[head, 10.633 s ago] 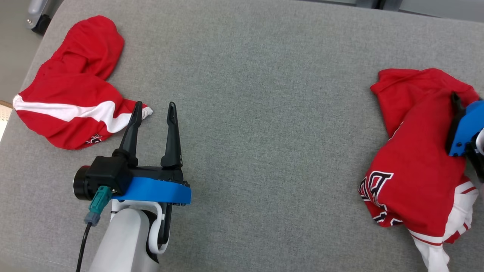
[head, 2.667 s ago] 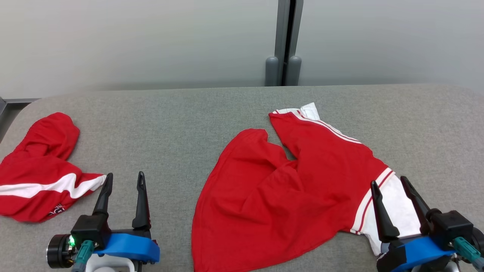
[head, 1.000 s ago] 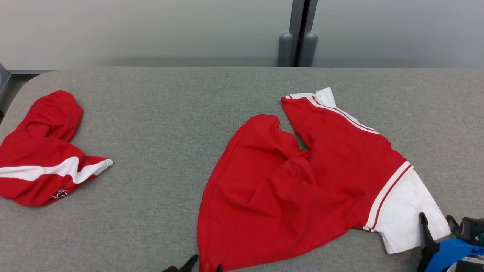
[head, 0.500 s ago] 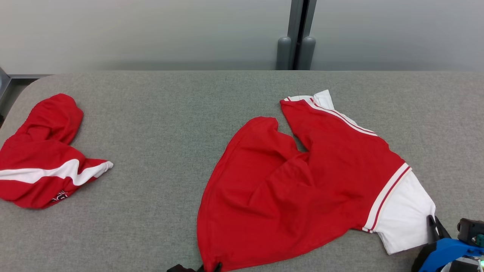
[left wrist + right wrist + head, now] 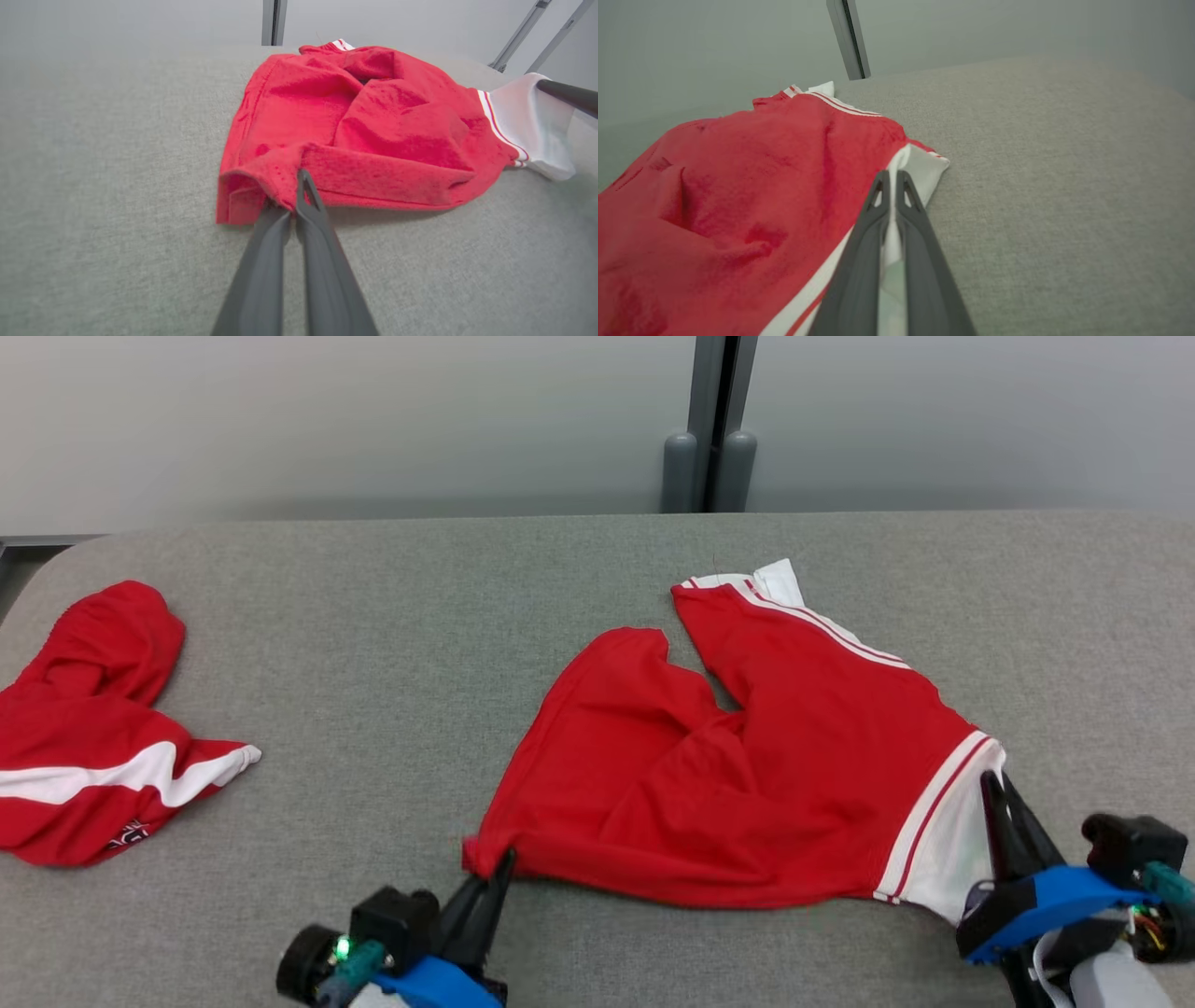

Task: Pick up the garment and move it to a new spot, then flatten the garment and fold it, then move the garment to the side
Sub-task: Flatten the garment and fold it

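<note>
The left gripper (image 5: 499,873) and right gripper (image 5: 991,789) each have two long, dark, tapering fingers (image 5: 859,261) with small slots near the tips, set on a blue bracket (image 5: 1036,896). Behind each bracket sits a black block (image 5: 1130,835) with a teal plug (image 5: 1162,882). The left block shows a green light (image 5: 343,947), and thin coloured wires (image 5: 1146,924) run beside the right one, above a pale forearm (image 5: 1116,985).

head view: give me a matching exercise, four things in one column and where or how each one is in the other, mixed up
Things
1. left gripper
2. right gripper
3. crumpled garment
4. grey post

Place or state
A. behind the far edge of the table
B. shut on the white sleeve of the jersey
C. lying alone at the table's left end
D. shut on the jersey's red corner

Pairs: 1-D, 2-B, 3-C, 4-A
</note>
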Robot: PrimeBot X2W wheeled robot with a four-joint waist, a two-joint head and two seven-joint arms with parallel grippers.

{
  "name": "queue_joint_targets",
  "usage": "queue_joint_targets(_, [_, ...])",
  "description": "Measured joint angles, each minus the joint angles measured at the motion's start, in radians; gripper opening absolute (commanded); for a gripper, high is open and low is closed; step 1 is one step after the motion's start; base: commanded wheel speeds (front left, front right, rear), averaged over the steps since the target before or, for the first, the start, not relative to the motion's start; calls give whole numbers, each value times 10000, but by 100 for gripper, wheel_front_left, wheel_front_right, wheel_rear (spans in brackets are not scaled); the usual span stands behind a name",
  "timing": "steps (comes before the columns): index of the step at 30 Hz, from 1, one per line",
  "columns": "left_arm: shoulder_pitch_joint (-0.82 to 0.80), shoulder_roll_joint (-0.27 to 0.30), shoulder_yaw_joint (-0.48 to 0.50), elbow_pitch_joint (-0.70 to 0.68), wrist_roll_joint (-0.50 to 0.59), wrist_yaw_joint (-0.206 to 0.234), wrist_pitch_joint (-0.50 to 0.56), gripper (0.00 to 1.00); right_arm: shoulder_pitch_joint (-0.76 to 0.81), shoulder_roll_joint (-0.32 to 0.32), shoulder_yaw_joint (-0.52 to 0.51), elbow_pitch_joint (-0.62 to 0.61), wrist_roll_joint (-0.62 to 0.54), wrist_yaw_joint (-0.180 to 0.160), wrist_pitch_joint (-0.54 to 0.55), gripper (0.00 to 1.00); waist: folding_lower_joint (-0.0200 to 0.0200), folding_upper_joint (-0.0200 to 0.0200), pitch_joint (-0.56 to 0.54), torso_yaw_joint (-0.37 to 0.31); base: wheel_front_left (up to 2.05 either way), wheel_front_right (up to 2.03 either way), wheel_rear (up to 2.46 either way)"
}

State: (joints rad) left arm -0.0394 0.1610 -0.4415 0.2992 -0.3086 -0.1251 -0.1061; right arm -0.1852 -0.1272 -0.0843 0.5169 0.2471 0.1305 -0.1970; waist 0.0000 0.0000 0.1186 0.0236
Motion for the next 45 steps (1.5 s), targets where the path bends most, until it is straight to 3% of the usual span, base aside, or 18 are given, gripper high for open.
queue_joint_targets(7, [-1994, 117, 683, -295, -238, 25, -12, 0, -1449, -27, 441, -1808, 581, 0, 522, 0, 1, 0, 507, -245, 0, 0, 0])
queue_joint_targets(14, [-5293, 303, 1444, -42, -481, 42, 150, 0, -4650, 115, 685, -1952, 867, 0, 934, 0, 3, 0, 1598, -505, 0, 0, 0])
queue_joint_targets(25, [-11442, 711, 2036, 1918, -792, 10, 284, 0, -11040, 6, 460, 326, 700, -2, 978, 0, 4, 0, 3579, -608, 0, 0, 0])
queue_joint_targets(33, [-14609, 794, 1613, 3831, -955, -19, -282, 0, -14051, -326, 477, 2276, 364, 0, 675, 0, 3, 0, 3990, -637, 0, 0, 0])
queue_joint_targets(39, [-15773, 746, 848, 4466, -1195, -38, -702, 0, -15274, -495, 834, 3076, 336, 0, 236, 0, 1, 0, 4076, -610, 0, 0, 0])
queue_joint_targets(45, [-15524, 861, 263, 5014, -1802, -38, -1080, 0, -14835, -504, 1446, 3402, 817, 0, -178, 0, 0, 0, 4166, -640, 0, 0, 0])
